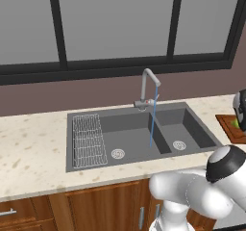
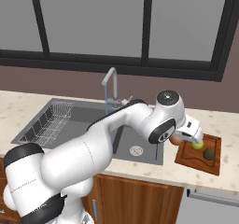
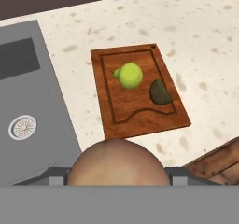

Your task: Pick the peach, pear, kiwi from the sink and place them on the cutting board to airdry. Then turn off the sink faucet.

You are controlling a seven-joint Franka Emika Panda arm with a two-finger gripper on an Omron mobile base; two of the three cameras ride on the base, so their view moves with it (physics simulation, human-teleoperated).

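Note:
My gripper [image 3: 116, 177] is shut on the peach [image 3: 116, 164], a pale reddish round fruit at the bottom of the hand view. It hangs above the counter just short of the cutting board [image 3: 135, 111]. The pear [image 3: 129, 75] and the kiwi [image 3: 160, 92] lie side by side on the board. From the right base, the gripper [image 2: 183, 136] holds the peach [image 2: 175, 139] at the left edge of the board [image 2: 196, 160], near the pear [image 2: 197, 145] and kiwi [image 2: 208, 154]. The sink faucet [image 1: 149, 80] still runs a thin blue stream [image 1: 153, 119] into the sink [image 1: 91, 165].
A wire rack [image 1: 88, 139] fills the sink's left part, and two silver drains [image 1: 117, 153] sit in the basins. Speckled countertop [image 3: 205, 36] surrounds the board. Wooden cabinet fronts run below the counter. A window wall stands behind the faucet.

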